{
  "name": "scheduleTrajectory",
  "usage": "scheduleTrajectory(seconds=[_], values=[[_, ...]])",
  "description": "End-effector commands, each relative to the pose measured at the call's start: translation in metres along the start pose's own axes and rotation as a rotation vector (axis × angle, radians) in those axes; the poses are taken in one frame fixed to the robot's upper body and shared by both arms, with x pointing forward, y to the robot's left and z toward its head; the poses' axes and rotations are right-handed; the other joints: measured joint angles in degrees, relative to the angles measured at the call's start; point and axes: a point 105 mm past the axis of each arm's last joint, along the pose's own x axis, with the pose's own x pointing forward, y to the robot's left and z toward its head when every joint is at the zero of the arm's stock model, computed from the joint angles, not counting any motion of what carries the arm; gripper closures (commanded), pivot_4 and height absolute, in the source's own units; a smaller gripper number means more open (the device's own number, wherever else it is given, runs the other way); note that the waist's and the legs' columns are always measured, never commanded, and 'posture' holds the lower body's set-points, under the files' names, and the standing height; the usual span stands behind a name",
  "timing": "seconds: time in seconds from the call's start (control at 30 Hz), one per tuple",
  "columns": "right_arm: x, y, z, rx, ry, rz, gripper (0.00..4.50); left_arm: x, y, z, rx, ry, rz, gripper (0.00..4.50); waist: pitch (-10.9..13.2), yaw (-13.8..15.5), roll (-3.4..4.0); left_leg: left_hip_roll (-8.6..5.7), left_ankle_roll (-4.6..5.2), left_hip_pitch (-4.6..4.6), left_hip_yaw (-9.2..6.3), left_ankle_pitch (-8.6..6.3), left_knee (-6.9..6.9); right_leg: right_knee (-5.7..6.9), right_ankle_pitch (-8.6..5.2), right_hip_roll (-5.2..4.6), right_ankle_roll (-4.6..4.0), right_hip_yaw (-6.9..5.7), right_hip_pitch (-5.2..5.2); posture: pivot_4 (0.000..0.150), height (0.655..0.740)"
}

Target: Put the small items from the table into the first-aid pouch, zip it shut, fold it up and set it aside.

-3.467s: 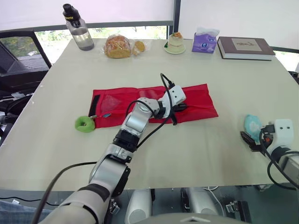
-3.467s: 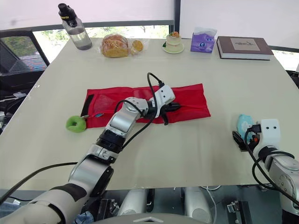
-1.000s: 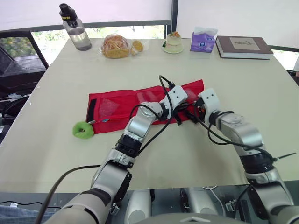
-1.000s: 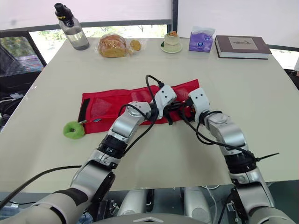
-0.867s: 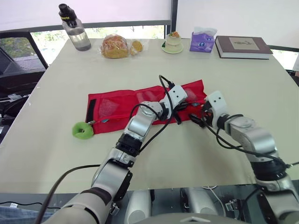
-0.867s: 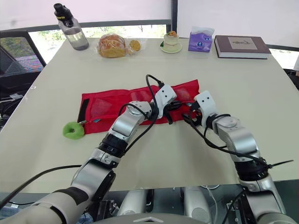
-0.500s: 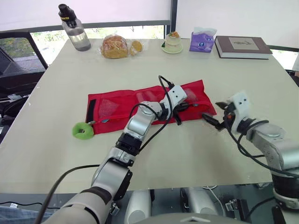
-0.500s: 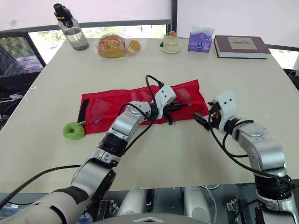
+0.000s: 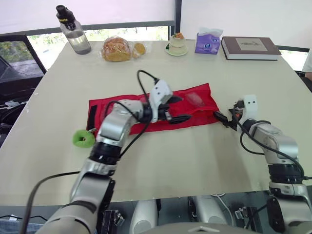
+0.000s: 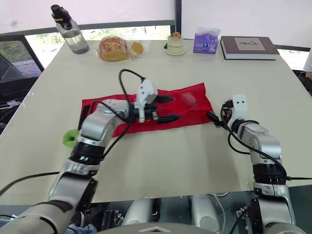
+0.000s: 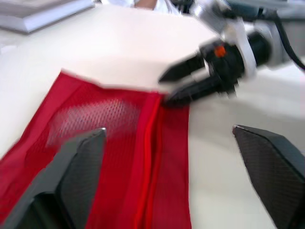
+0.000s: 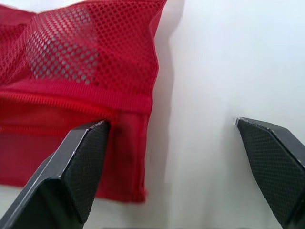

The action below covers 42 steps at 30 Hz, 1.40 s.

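Observation:
The red mesh first-aid pouch [image 9: 141, 109] lies flat across the middle of the table, with a pale item [image 9: 195, 99] showing through the mesh near its right end. A green round item [image 9: 84, 138] sits on the table at the pouch's left end. My left gripper [image 9: 178, 109] hovers over the pouch's right half, open, holding nothing. In the left wrist view its fingers [image 11: 71, 176] stand wide apart over the red mesh [image 11: 105, 138]. My right gripper [image 9: 223, 119] is open at the pouch's right edge, its fingers [image 12: 81, 162] spread beside the pouch corner [image 12: 128, 124].
Along the far edge stand a water bottle [image 9: 68, 29], bagged bread [image 9: 116, 48], a small dessert on a plate [image 9: 176, 45], a purple tissue pack [image 9: 207, 40] and a book [image 9: 249, 47]. A black chair [image 9: 14, 58] stands off the table's left side.
My left gripper has let go of the pouch, opened and drawn back leftward. My right gripper has shifted slightly toward the pouch's right edge. The camera has shifted a little.

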Motion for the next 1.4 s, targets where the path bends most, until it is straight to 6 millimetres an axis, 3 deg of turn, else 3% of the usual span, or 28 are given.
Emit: scheduleTrajectory(seconds=[0.03,0.07,0.2,0.27,0.4,0.5,0.6,0.8,0.9,0.97,1.0,1.17,1.23,1.27,1.4], values=[[0.006,0.013,0.005,-0.018,-0.022,0.06,0.0,-0.024,0.0,0.013,0.068,-0.033,0.0,0.06,0.0,0.0,0.0,0.0,0.0,0.0,0.0,0.0,0.01,0.0,0.0,0.0,0.0,0.0,0.0,0.15,0.74],[0.007,0.016,0.005,-0.023,-0.022,0.074,0.0,-0.034,0.001,0.011,0.074,-0.025,0.012,0.06,0.0,0.0,0.0,0.0,0.0,0.0,0.02,0.0,0.02,0.0,0.0,-0.01,0.0,0.01,0.01,0.15,0.74],[0.006,0.02,0.004,-0.035,-0.023,0.112,1.73,-0.063,0.003,0.009,0.101,-0.006,0.046,0.0,0.0,0.0,0.0,0.03,0.0,0.01,0.06,0.0,-0.01,-0.03,0.0,-0.01,-0.01,0.04,0.0,0.15,0.74],[0.004,0.02,0.003,-0.04,-0.021,0.116,3.14,-0.071,0.002,0.011,0.109,-0.006,0.053,0.0,0.0,0.3,0.0,0.04,0.0,0.01,0.05,0.0,-0.05,-0.03,-0.01,-0.01,-0.02,0.02,-0.01,0.15,0.74],[-0.007,0.013,0.001,-0.057,-0.01,0.089,4.45,-0.078,-0.001,0.02,0.135,-0.023,0.059,0.0,0.0,0.4,-0.02,0.02,0.0,-0.02,0.08,0.0,0.01,-0.04,-0.01,-0.06,-0.01,0.02,0.01,0.15,0.74],[-0.027,0.005,-0.004,-0.045,0.007,0.057,4.45,-0.076,-0.009,0.027,0.142,-0.037,0.032,0.0,0.0,0.8,-0.02,0.02,0.0,-0.04,0.05,0.0,-0.01,-0.05,-0.01,-0.06,-0.01,-0.02,0.0,0.15,0.74],[-0.056,-0.023,-0.012,-0.12,0.057,-0.068,4.45,-0.075,-0.017,0.034,0.139,-0.053,0.006,0.0,0.0,1.3,-0.01,-0.02,0.0,-0.06,0.05,0.0,-0.05,-0.07,-0.04,-0.1,0.03,-0.04,0.0,0.15,0.74],[-0.104,-0.101,-0.008,-0.177,0.115,-0.439,4.45,-0.071,-0.022,0.041,0.129,-0.076,-0.034,0.0,0.0,1.8,-0.02,-0.13,0.01,-0.06,0.09,0.0,0.09,-0.07,-0.1,-0.21,0.12,-0.03,0.03,0.15,0.74],[-0.13,-0.138,-0.01,-0.256,0.184,-0.613,4.45,-0.068,-0.02,0.034,0.124,-0.067,-0.043,0.0,0.0,1.8,-0.02,-0.12,0.05,-0.04,0.1,0.03,0.15,-0.05,-0.15,-0.2,0.1,-0.02,0.04,0.15,0.74],[-0.137,-0.144,-0.004,-0.306,0.191,-0.636,3.81,-0.067,-0.019,0.031,0.125,-0.065,-0.046,0.0,0.0,1.8,-0.02,-0.12,0.06,-0.01,0.1,0.03,0.16,-0.05,-0.16,-0.19,0.07,-0.02,0.08,0.15,0.74],[-0.138,-0.144,-0.001,-0.324,0.179,-0.631,3.7,-0.067,-0.019,0.031,0.125,-0.065,-0.047,0.0,0.0,1.7,-0.02,-0.12,0.06,-0.01,0.1,0.03,0.15,-0.05,-0.15,-0.19,0.09,-0.01,0.08,0.15,0.74],[-0.139,-0.144,0.009,-0.362,0.133,-0.626,1.37,-0.068,-0.017,0.028,0.127,-0.063,-0.04,0.0,0.0,1.2,-0.02,-0.09,0.05,0.02,0.13,0.03,0.07,-0.06,-0.09,-0.14,0.13,0.06,0.07,0.15,0.74],[-0.141,-0.143,0.011,-0.367,0.128,-0.619,0.2,-0.068,-0.017,0.027,0.125,-0.062,-0.036,0.0,0.0,1.2,-0.02,-0.09,0.05,0.05,0.12,0.03,0.05,-0.04,-0.11,-0.13,0.16,0.06,0.07,0.15,0.74],[-0.145,-0.14,0.009,-0.384,0.148,-0.585,0.02,-0.07,-0.016,0.027,0.12,-0.059,-0.025,0.0,0.0,1.2,-0.02,-0.09,0.05,0.05,0.12,0.03,0.05,-0.04,-0.12,-0.13,0.17,0.06,0.07,0.15,0.74],[-0.162,-0.114,0.005,-0.45,0.201,-0.387,0.02,-0.078,0.001,0.012,0.056,-0.012,0.084,0.0,0.0,1.8,0.01,-0.11,0.06,0.03,0.12,0.03,-0.02,-0.08,-0.2,-0.17,0.28,0.03,0.08,0.15,0.74]])
